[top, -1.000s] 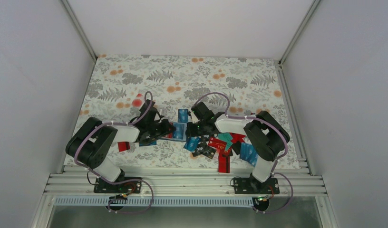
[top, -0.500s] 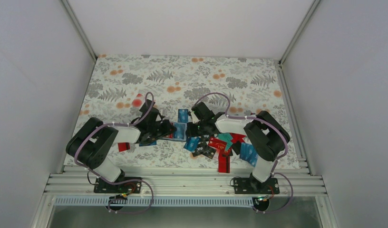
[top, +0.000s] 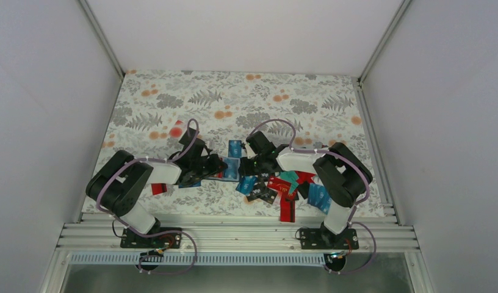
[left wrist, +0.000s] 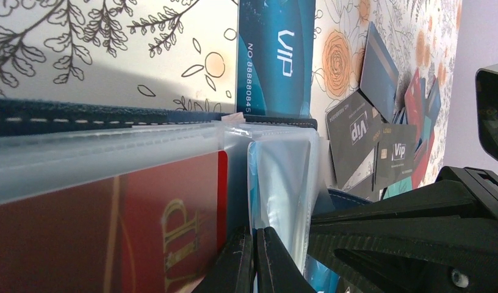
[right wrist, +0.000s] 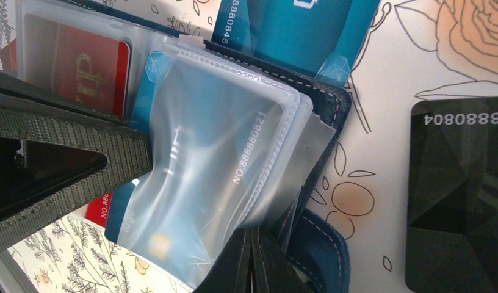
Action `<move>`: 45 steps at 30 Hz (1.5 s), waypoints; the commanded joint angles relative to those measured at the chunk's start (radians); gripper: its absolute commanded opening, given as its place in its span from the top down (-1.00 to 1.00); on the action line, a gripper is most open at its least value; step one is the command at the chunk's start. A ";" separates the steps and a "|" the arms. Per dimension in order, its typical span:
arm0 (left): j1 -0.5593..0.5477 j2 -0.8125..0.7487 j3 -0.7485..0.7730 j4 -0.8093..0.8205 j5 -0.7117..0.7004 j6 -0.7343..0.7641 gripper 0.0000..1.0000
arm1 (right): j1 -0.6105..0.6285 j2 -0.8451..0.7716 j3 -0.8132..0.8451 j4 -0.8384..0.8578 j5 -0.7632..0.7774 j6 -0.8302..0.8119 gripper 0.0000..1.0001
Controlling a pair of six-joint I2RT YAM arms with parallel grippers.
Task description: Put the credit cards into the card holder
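**A:** How is the left hand (left wrist: 254, 243) doing?

**B:** Its fingers are pressing together with no gap, low between two of the clear sleeves (left wrist: 277, 177) of the card holder (left wrist: 82, 116). Whether a leaf is being pinched between them cannot be told. In the right wrist view one of its dark ribbed fingers (right wrist: 69, 140) is lying against the sleeve stack from the left.

**A:** And the right hand (right wrist: 252, 241)?

**B:** It is also closed, and it is gripping the near edge of the sleeves (right wrist: 277, 165), which are fanning out from its fingertips.

**A:** Where is the card holder sitting?

**B:** It is lying open on the table (top: 234, 97) between the two hands (top: 217, 165) (top: 246, 165), near the middle, seen from above as a blue patch (top: 230, 168). Its navy stitched cover (right wrist: 332, 104) is showing under the sleeves.

**A:** Is anything sitting inside it?

**B:** A red card (left wrist: 143, 226) is sitting in a left sleeve, and a blue card (right wrist: 198, 159) with white digits is showing through the top sleeve of the fan.

**A:** And the rest?

**B:** A teal card (left wrist: 277, 55) is lying just beyond the holder, partly under its far edge. A black card (right wrist: 457, 195) is lying apart on the flowered cloth. The other credit cards (top: 283, 186) are lying overlapped in a loose pile on the right, under the right arm, and one more red one (top: 158, 188) is lying near the left arm.
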 commanded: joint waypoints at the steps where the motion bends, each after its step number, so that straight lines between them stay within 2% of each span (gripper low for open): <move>1: -0.045 0.031 -0.019 0.039 0.095 -0.020 0.95 | 0.010 0.057 -0.054 -0.114 0.029 -0.002 0.91; 11: -0.044 0.037 -0.021 0.041 0.079 -0.014 0.95 | 0.010 -0.028 -0.024 -0.203 0.092 -0.020 0.91; 28: -0.044 0.046 -0.017 0.020 0.056 0.002 0.95 | 0.010 -0.100 -0.008 -0.266 0.096 -0.031 0.87; 45: -0.055 0.065 -0.021 0.055 0.067 -0.015 0.95 | 0.012 0.017 -0.018 -0.183 0.043 -0.036 0.91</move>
